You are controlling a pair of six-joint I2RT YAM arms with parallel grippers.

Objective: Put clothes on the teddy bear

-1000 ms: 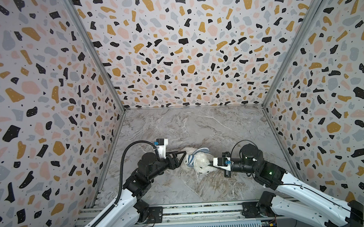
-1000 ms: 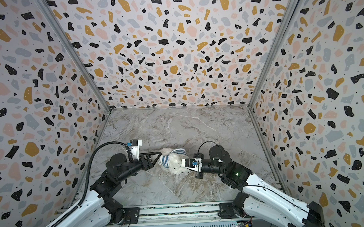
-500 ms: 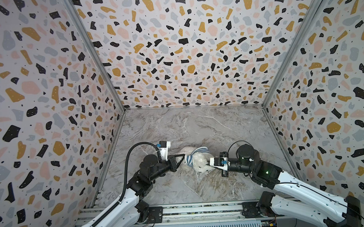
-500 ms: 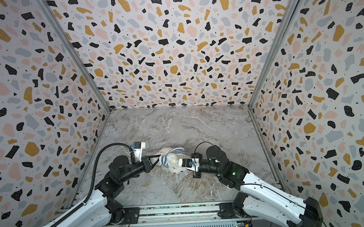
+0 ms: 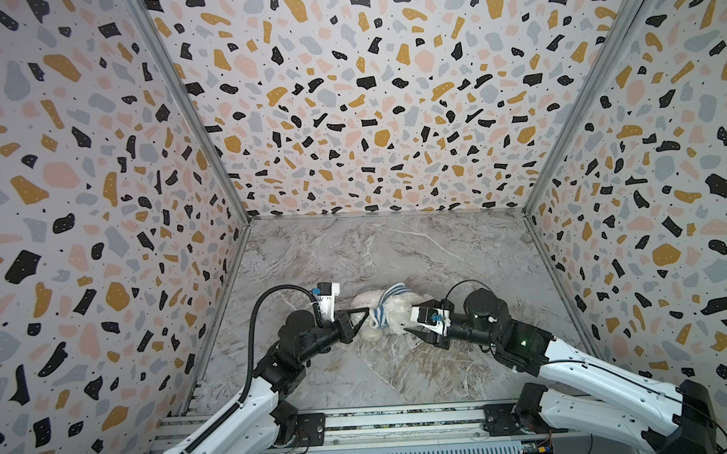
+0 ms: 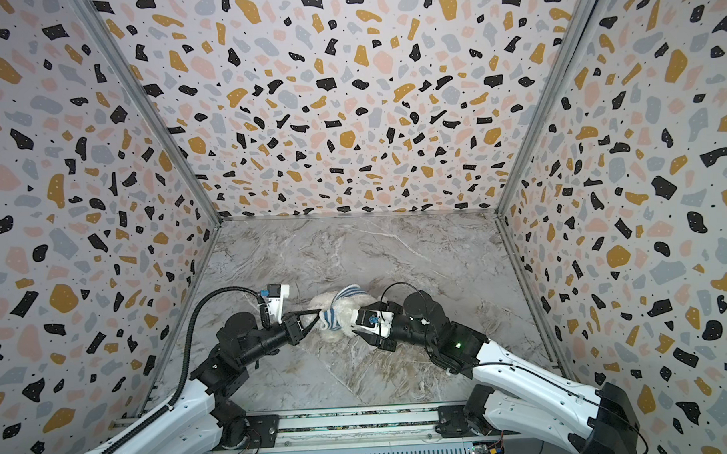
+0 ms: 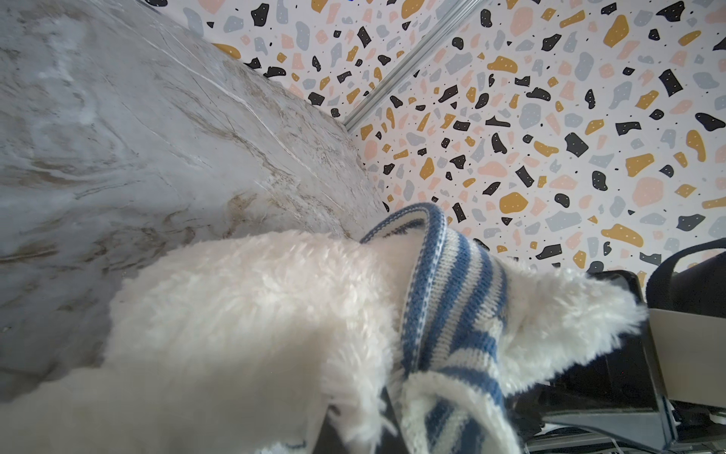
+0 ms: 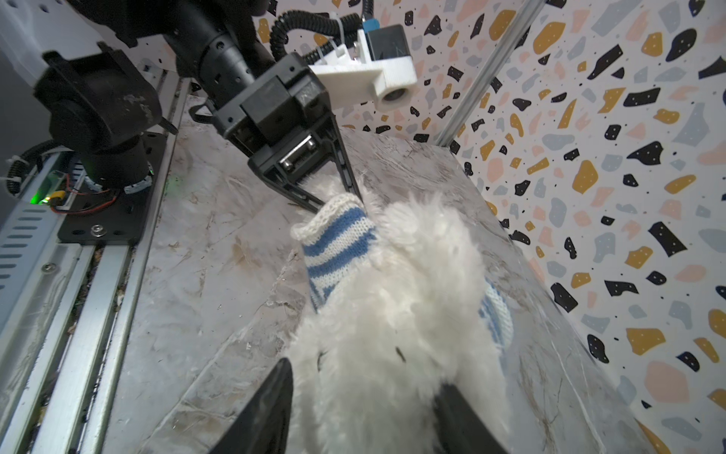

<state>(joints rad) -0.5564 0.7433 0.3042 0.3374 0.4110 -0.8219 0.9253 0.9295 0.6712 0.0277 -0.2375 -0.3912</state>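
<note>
Terrazzo-printed walls (image 5: 349, 112) enclose a marble-patterned tabletop (image 5: 396, 256) on three sides, with an aluminium rail (image 5: 381, 418) along the near edge. From the left of that rail, the left arm (image 5: 251, 406) reaches toward the middle in both top views. The left gripper (image 5: 369, 310) (image 6: 321, 312) has its jaws drawn together to a point. The right wrist view shows these tips (image 8: 341, 200) pinching the white knitted hem of the striped shirt (image 8: 338, 243). This blue-and-white garment (image 5: 381, 314) (image 6: 329, 318) is bunched into a narrow band that runs over the teddy bear (image 5: 398, 318) (image 6: 348, 316), with cream fur showing on both sides of it. In the left wrist view, the shirt (image 7: 451, 295) forms a loose ring around the fluffy body (image 7: 243, 314); which part of the toy it encircles cannot be told. The bear is held up above the tabletop near the front, about midway across, between the two grippers. To its right, the right gripper (image 5: 411, 320) (image 6: 358, 321) points at the toy with its jaws parted. In the right wrist view, the two dark fingers (image 8: 271, 412) stand apart on either side of the fur (image 8: 412, 295); whether they press on it cannot be told. The right arm (image 5: 587, 378) runs back to the right end of the rail.
</note>
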